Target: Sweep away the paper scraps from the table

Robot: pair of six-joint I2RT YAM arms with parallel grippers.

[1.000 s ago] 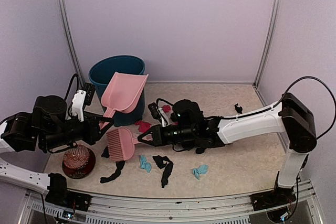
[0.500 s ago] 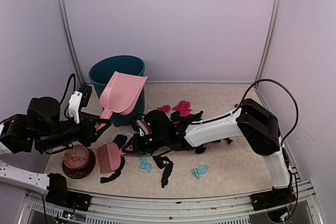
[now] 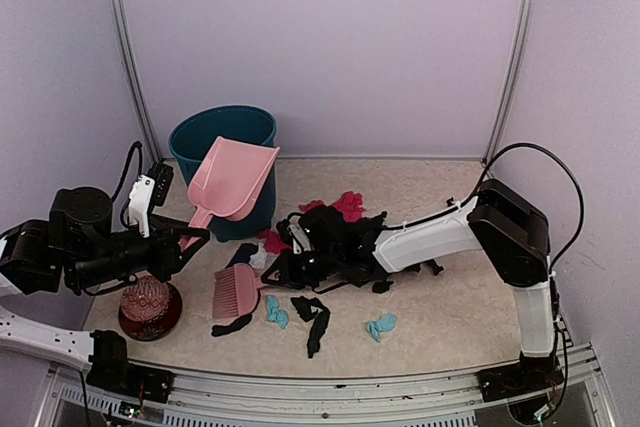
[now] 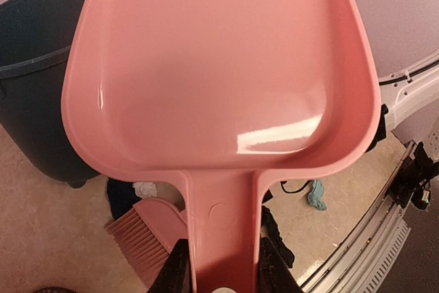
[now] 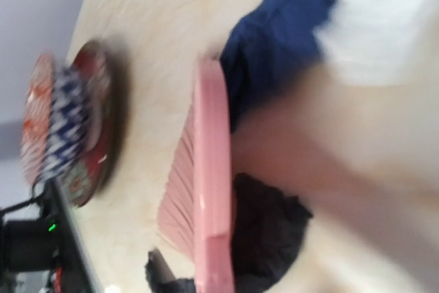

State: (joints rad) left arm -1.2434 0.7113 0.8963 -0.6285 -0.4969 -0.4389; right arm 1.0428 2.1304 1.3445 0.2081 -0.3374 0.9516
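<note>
Paper scraps (image 3: 312, 315) litter the front of the beige table (image 3: 450, 297). A black scrap (image 3: 231, 325) lies at the near end of a pink brush (image 3: 237, 290), and two teal scraps (image 3: 380, 325) sit loose near the front rail. At the left, a red patterned bowl (image 3: 148, 295) rests on a dark plate (image 3: 150, 331), just beside the brush.

The right gripper (image 3: 278, 272) reaches in from the right across the middle of the table and is clamped shut on the brush handle. The brush head is low at the surface with its bristles toward the bowl; whether they touch the table cannot be told. The blurred right wrist view shows the brush between the black scrap and a blue scrap (image 5: 274, 39), which touches a white scrap (image 5: 370, 25). More black pieces are bunched around that arm, with red scraps (image 3: 348, 204) farther back.

Over the left side, the left gripper (image 3: 192, 237) holds the handle of a pink dustpan (image 3: 235, 179), its jaws narrow around it. The pan is off the table with its scoop tilted upward. Behind the pan, a teal bucket (image 3: 222, 132) stands near the lilac back wall (image 3: 320, 47).
</note>
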